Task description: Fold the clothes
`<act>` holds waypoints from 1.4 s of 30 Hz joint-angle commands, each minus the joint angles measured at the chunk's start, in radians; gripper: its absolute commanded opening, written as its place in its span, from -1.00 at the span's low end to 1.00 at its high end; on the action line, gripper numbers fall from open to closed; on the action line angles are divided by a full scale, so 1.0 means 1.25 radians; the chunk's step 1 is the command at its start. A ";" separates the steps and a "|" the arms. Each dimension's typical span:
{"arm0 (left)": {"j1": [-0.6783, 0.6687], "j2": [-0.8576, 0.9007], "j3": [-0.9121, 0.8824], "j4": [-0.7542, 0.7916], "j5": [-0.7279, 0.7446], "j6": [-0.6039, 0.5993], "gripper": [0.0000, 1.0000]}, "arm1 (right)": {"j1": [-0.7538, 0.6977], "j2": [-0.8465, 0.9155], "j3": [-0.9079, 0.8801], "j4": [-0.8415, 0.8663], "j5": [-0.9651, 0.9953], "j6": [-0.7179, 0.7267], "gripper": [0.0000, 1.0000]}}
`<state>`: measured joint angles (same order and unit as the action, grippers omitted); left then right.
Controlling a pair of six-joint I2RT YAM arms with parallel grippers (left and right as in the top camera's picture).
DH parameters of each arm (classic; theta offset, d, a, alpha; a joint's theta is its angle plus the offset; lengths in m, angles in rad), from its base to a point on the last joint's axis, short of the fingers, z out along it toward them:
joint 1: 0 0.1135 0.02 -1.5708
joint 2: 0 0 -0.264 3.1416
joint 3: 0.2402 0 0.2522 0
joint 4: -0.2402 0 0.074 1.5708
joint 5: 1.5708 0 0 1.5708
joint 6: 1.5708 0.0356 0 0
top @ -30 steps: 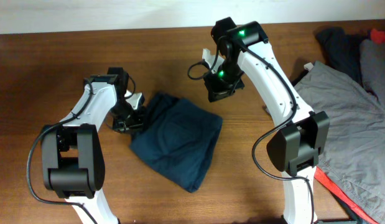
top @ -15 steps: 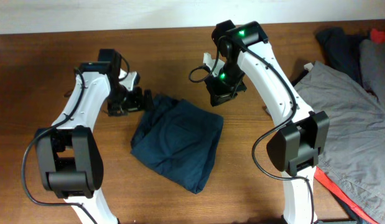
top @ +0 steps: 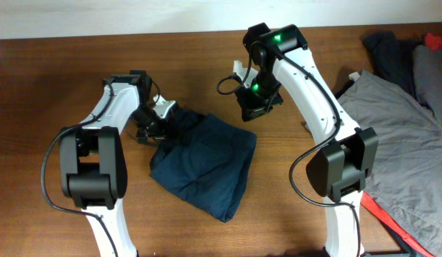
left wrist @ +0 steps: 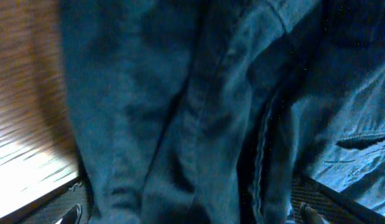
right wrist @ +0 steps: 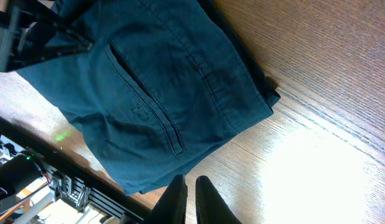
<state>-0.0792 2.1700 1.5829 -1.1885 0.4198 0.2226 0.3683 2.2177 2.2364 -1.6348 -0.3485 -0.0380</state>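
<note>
The left gripper has come back to the upper left corner of the trousers. Half a second ago it stood clear of the cloth, over bare worktop further to the left, and now it is on that corner again. In the left wrist view its fingertips show at the two bottom corners of the frame, far apart, so the jaws stand wide open. The dark cloth fills the room between them, and I do not see it pinched. I judge this to be a new reach for the corner; the grasp is not made yet.

The trousers lie in the middle of the overhead frame, already folded to a compact shape (a back pocket faces up). Their body has hardly shifted.

The right gripper has not moved. It hangs above the worktop just to the upper right of the trousers. Its fingers are almost closed together and hold nothing.

There is open room to the lower left and below the trousers. Their right edge is not far from the right arm, and a pile of other clothes covers the right edge of the frame.
</note>
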 commanded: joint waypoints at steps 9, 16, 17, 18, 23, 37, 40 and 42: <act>-0.015 0.033 0.014 -0.052 -0.130 0.003 -0.99 | 0.004 -0.002 0.004 0.003 0.017 -0.008 -0.77; 0.159 -0.044 0.196 -0.089 -0.372 -0.080 -0.99 | 0.003 -0.002 0.004 0.015 0.037 -0.007 -0.78; 0.187 -0.045 0.250 -0.084 -0.432 -0.075 -1.00 | 0.003 -0.002 0.004 0.019 0.037 -0.007 -0.79; 0.197 -0.045 0.268 -0.075 -0.458 -0.066 -1.00 | 0.003 -0.002 0.004 0.021 0.037 -0.006 -0.79; 0.257 -0.044 0.298 0.040 -0.587 0.053 -1.00 | 0.003 -0.002 0.004 0.027 0.037 -0.005 -0.78; 0.329 -0.044 0.298 0.200 -0.587 0.201 -0.99 | 0.003 -0.002 0.004 0.034 0.037 0.002 -0.78; 0.341 -0.044 0.298 0.204 -0.587 0.201 -0.99 | 0.003 -0.002 0.004 0.036 0.037 0.002 -0.78; 0.350 -0.044 0.298 0.209 -0.587 0.201 -0.99 | 0.003 -0.002 0.004 0.036 0.037 0.002 -0.78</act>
<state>0.3340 2.1384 1.9430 -0.9405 -0.2935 0.4484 0.3683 2.2177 2.2364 -1.5921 -0.3111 -0.0341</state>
